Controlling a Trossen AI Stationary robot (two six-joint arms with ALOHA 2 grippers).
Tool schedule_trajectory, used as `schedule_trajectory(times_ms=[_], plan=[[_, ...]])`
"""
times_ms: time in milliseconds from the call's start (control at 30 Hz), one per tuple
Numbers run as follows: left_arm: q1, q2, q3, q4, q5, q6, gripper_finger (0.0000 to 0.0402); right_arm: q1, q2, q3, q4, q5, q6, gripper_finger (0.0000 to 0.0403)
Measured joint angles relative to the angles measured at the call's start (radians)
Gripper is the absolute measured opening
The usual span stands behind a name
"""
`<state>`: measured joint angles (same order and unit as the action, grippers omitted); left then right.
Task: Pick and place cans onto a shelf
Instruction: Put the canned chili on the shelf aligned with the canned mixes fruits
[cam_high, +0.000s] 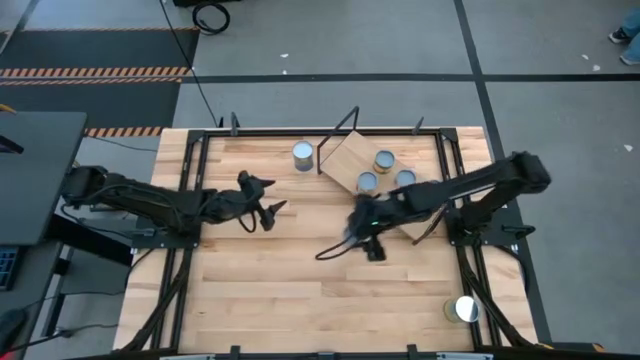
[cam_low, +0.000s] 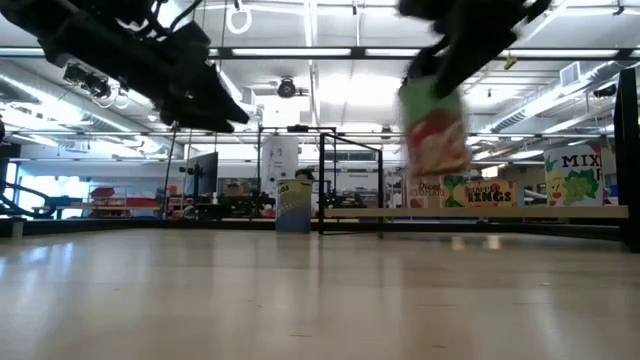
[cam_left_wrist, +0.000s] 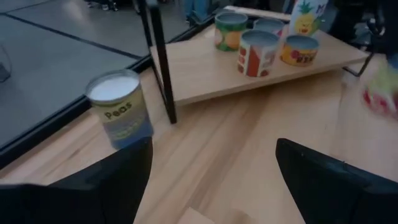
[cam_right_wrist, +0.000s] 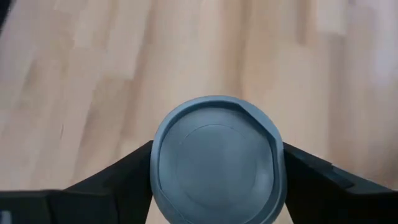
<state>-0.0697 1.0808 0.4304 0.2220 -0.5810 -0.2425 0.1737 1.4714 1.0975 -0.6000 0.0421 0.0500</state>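
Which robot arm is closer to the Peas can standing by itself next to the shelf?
The left. The left end effector hangs open in front of the Peas can, facing it. The right end effector is farther off, past the shelf corner, holding another can.

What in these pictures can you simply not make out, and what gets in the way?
1. Held can: its label. The right wrist view shows only the lid, and the low view blurs its side.
2. Right gripper: how it clasps the can. In the high view, it is smeared and partly covered by its own arm.
3. Lone can by the table's right edge: its label. The high view sees only its glaring top.
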Motion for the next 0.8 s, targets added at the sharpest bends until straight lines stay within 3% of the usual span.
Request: schedule_trajectory(times_ms=[233, 433, 533, 800], plan=[[-0.013, -0.018, 0.002, 0.003, 0.017, -0.013, 0.0345, 0.015, -0.274, 0.015, -0.394, 0.148, 0.286, 0.0293], [-0.010, -0.015, 0.002, 0.008, 0.017, -0.013, 0.0345, 0.009, -0.342, 0.015, -0.680, 0.302, 0.491, 0.0292], [-0.010, -0.015, 0.002, 0.011, 0.017, -0.042, 0.0346, 0.009, -0.342, -0.002, -0.731, 0.358, 0.606, 0.0293], [-0.010, -0.015, 0.002, 0.014, 0.017, -0.045, 0.0346, 0.009, -0.342, -0.125, -0.712, 0.384, 0.913, 0.0293]])
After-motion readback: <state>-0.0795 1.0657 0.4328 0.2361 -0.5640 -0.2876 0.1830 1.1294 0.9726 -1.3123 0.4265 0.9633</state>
